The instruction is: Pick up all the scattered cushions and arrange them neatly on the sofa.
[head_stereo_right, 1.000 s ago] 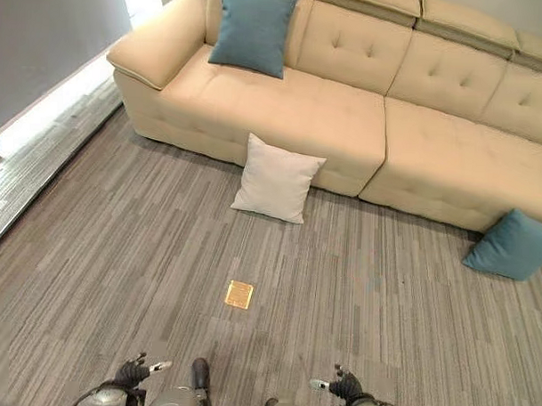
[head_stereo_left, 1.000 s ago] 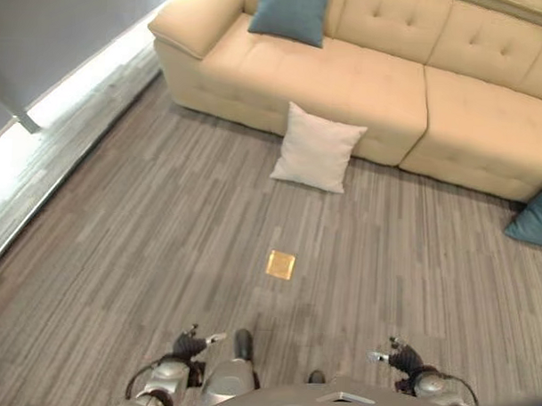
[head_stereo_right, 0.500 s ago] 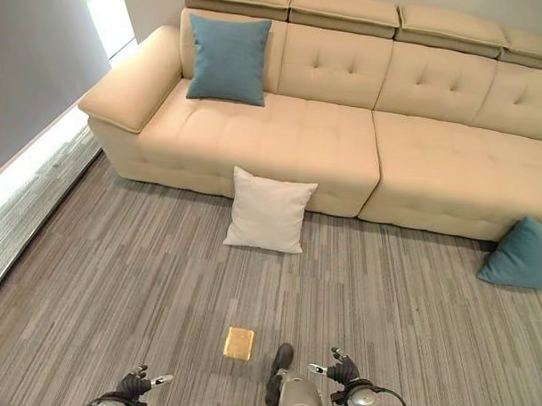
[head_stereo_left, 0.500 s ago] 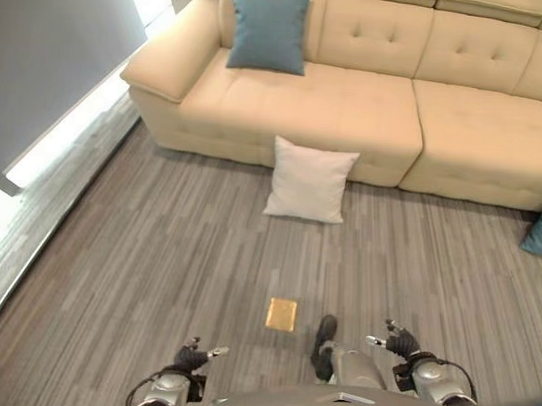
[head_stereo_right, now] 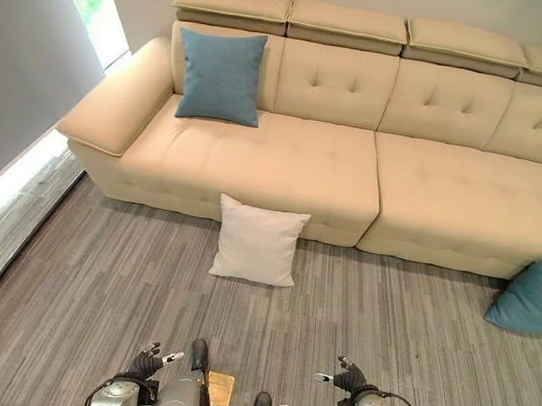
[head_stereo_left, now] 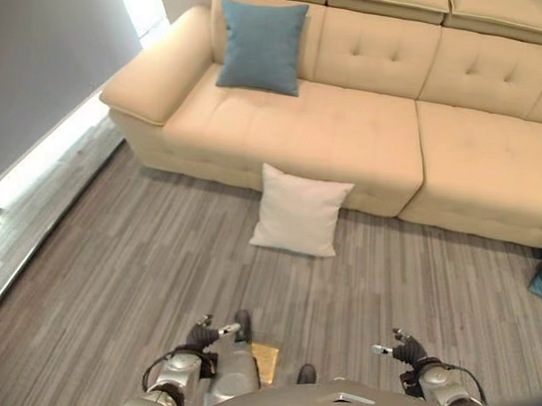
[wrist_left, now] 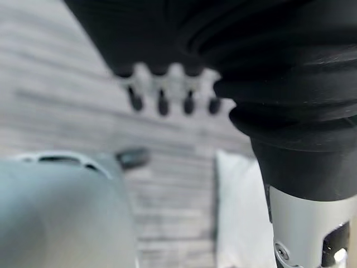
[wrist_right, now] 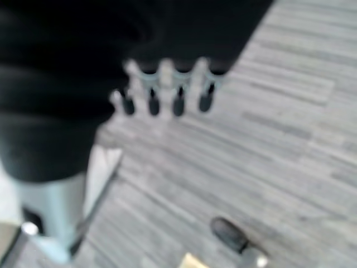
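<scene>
A white cushion stands on the floor, leaning against the front of the beige sofa. One teal cushion rests upright against the sofa's back near its left armrest. Another teal cushion lies on the floor at the far right, by the sofa's base. My left hand and right hand hang low at the near edge, well short of the white cushion. In the wrist views the left hand's fingers and the right hand's fingers are straight and hold nothing.
A small yellow square lies on the grey striped floor just in front of me. A grey wall with a bright strip along its foot runs down the left side. Open floor lies between me and the sofa.
The camera has moved closer to the sofa, so the yellow square now sits at the near edge. Both hands stay low and hold nothing.
</scene>
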